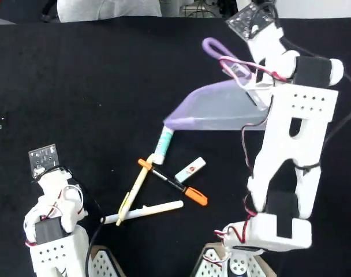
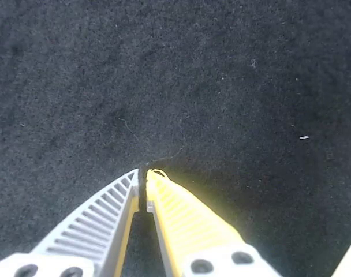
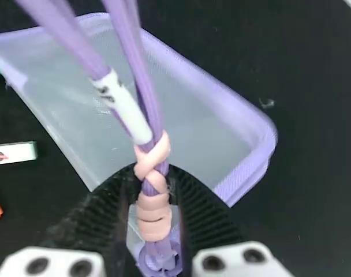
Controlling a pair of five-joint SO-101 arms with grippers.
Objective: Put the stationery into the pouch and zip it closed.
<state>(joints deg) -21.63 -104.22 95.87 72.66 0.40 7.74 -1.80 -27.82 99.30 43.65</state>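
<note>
Right end effector [image 3: 152, 176] clamps the purple cord [image 3: 142, 109] of the translucent lilac pouch [image 1: 221, 107]; left end effector [image 2: 145, 178] is closed, empty, near scattered pens [image 1: 146, 211].

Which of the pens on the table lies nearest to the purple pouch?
The teal-patterned pen, whose end reaches the corner of the pouch. The yellow pen, the orange-capped black pen and the white pen lie farther off.

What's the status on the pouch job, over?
Left pincer shut, empty, over bare cloth. Right pincer shut on pouch strap. Pens lie outside the pouch, one at its corner.
</note>
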